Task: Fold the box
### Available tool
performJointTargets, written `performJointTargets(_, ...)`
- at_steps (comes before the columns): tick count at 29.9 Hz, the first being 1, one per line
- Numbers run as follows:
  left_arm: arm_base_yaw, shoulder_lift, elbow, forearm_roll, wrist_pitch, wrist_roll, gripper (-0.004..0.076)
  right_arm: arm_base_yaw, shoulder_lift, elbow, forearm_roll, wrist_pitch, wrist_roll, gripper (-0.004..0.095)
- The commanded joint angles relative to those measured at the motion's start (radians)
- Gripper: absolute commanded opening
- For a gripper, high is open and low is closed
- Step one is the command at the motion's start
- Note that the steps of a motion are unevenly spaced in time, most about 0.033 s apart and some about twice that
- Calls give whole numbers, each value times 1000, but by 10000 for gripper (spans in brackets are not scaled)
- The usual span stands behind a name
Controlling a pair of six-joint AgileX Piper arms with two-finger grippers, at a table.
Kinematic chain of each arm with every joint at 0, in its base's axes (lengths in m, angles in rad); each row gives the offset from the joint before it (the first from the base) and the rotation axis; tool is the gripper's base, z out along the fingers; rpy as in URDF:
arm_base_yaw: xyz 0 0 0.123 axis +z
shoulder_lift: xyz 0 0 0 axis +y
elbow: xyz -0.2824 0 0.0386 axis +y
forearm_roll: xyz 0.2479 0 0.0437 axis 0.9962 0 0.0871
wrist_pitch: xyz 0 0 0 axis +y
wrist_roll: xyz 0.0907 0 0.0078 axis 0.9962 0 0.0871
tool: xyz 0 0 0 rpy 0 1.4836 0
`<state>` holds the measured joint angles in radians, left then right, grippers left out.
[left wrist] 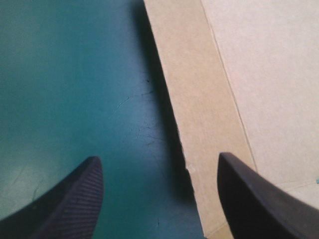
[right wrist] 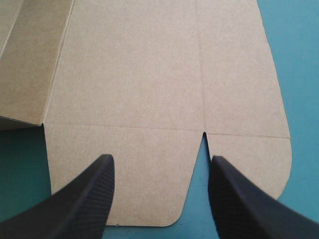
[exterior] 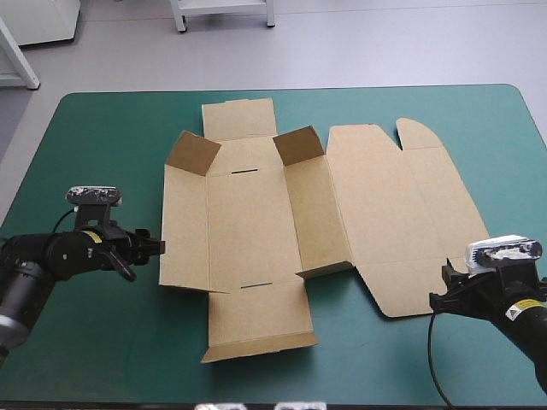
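Observation:
The brown box (exterior: 256, 222) lies as a cut sheet in the middle of the teal-green table, mostly flat. Two small corner flaps (exterior: 193, 152) (exterior: 298, 144) stand up at its far side. The wide lid panel (exterior: 385, 213) lies flat to the right. My left gripper (exterior: 158, 248) sits low at the sheet's left edge, open; in its wrist view the left gripper (left wrist: 158, 158) straddles the edge of the box (left wrist: 199, 99). My right gripper (exterior: 443, 286) is open at the lid's near right corner, and the right gripper (right wrist: 161, 158) has nothing between its fingers.
The teal-green cover (exterior: 102, 137) shows around the sheet on every side. The table's near edge (exterior: 128, 401) runs close behind both arms, and its far edge lies just beyond the box's far flap (exterior: 239, 118).

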<state>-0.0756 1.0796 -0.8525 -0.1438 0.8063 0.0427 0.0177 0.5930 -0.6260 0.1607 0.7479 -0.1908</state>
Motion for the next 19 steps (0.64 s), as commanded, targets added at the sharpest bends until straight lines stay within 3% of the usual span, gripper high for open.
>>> performJointTargets(1,85,54,-35,-153,-29,82,477,-7,9,-36,16,-97,-8,531)
performJointTargets(9,295,206,-33,-724,71,496,477,-7,9,-36,16,-120,-17,531)
performJointTargets(19,295,390,-33,-844,83,594,477,-7,9,-36,25,-114,-17,531)
